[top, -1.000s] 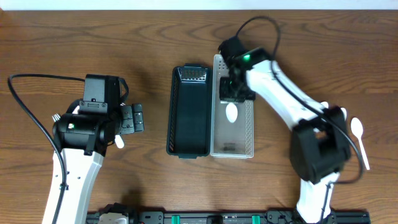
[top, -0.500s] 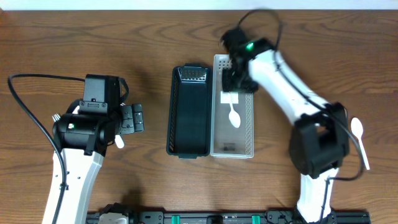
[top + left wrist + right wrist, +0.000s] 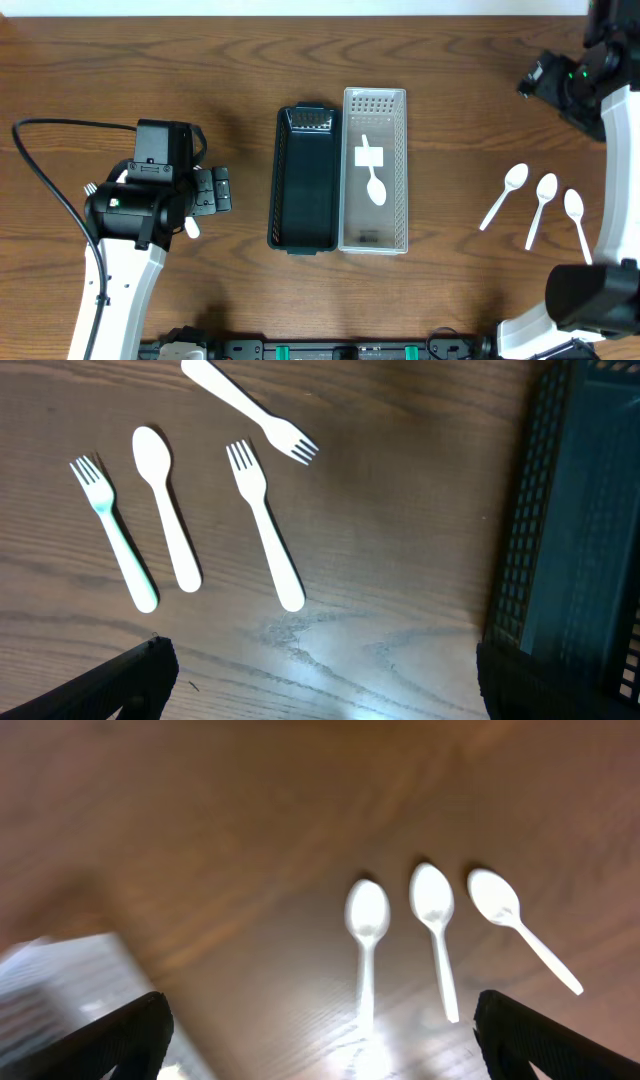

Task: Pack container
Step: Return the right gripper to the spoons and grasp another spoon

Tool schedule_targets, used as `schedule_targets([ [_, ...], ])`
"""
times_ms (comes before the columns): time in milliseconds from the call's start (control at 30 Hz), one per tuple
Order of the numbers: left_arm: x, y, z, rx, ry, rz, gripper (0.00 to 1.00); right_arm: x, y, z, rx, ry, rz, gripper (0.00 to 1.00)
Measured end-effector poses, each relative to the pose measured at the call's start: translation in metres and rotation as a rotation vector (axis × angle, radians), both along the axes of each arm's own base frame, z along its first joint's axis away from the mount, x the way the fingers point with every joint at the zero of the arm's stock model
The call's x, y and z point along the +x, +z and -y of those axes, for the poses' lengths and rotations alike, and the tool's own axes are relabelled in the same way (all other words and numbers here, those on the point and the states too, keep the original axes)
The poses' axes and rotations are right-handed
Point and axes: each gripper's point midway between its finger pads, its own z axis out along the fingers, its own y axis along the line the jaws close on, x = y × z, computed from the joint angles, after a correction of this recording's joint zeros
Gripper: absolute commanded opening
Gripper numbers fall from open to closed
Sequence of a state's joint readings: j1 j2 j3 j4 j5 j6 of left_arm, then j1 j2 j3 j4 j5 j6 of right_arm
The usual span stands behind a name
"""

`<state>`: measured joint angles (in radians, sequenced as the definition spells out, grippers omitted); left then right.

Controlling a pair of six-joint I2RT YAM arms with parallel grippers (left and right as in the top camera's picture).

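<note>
A clear perforated container holds one white spoon lying loose inside. Beside it on the left stands a black mesh container, whose wall also fills the right side of the left wrist view. Three white spoons lie in a row at the table's right, seen closer in the right wrist view. My right gripper hovers open above them, holding nothing. Three white forks and one spoon lie under my left gripper, which is open and holding nothing.
The left arm hides most of the forks in the overhead view. The right arm reaches in at the far right edge. A blurred corner of the clear container shows at the right wrist view's left.
My right gripper opened and let the spoon drop into the clear container. It then swung away to the far right, over the three spoons. The left arm has not moved.
</note>
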<state>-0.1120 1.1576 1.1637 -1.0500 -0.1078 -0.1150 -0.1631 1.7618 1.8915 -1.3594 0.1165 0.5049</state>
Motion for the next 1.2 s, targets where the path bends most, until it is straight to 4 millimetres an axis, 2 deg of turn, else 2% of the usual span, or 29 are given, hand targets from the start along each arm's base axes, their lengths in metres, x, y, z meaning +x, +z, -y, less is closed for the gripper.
schedule_targets([
  [133,0.0,0.0,0.0,0.0,-0.001,0.0,0.98,-0.007,-0.066,0.016,0.015,-0.044,-0.103,0.99],
  [267,0.0,0.0,0.0,0.0,0.0,0.0,0.98,-0.02,-0.134,0.011,0.038,-0.027,-0.176,0.98],
  [367,0.0,0.0,0.0,0.0,-0.001,0.0,0.98,-0.033,-0.168,0.007,0.048,-0.02,-0.206,0.97],
  [467,0.0,0.0,0.0,0.0,0.0,0.0,0.98,-0.043,-0.194,0.005,0.053,-0.019,-0.219,0.97],
  [667,0.0,0.0,0.0,0.0,0.0,-0.001,0.98,-0.056,-0.226,-0.002,0.073,-0.011,-0.211,0.9],
  [800,0.0,0.0,0.0,0.0,0.0,0.0,0.98,-0.06,-0.238,-0.006,0.088,-0.001,-0.2,0.78],
  [933,0.0,0.0,0.0,0.0,0.0,0.0,0.98,-0.059,-0.239,-0.004,0.074,0.005,-0.175,0.55],
  [1033,0.0,0.0,0.0,0.0,0.0,0.0,0.98,-0.06,-0.239,-0.004,0.068,0.007,-0.167,0.33],
  [1167,0.0,0.0,0.0,0.0,0.0,0.0,0.98,-0.06,-0.239,-0.004,0.068,0.005,-0.161,0.11],
  [1200,0.0,0.0,0.0,0.0,-0.001,0.0,0.98,-0.06,-0.239,-0.004,0.069,0.005,-0.158,0.02],
])
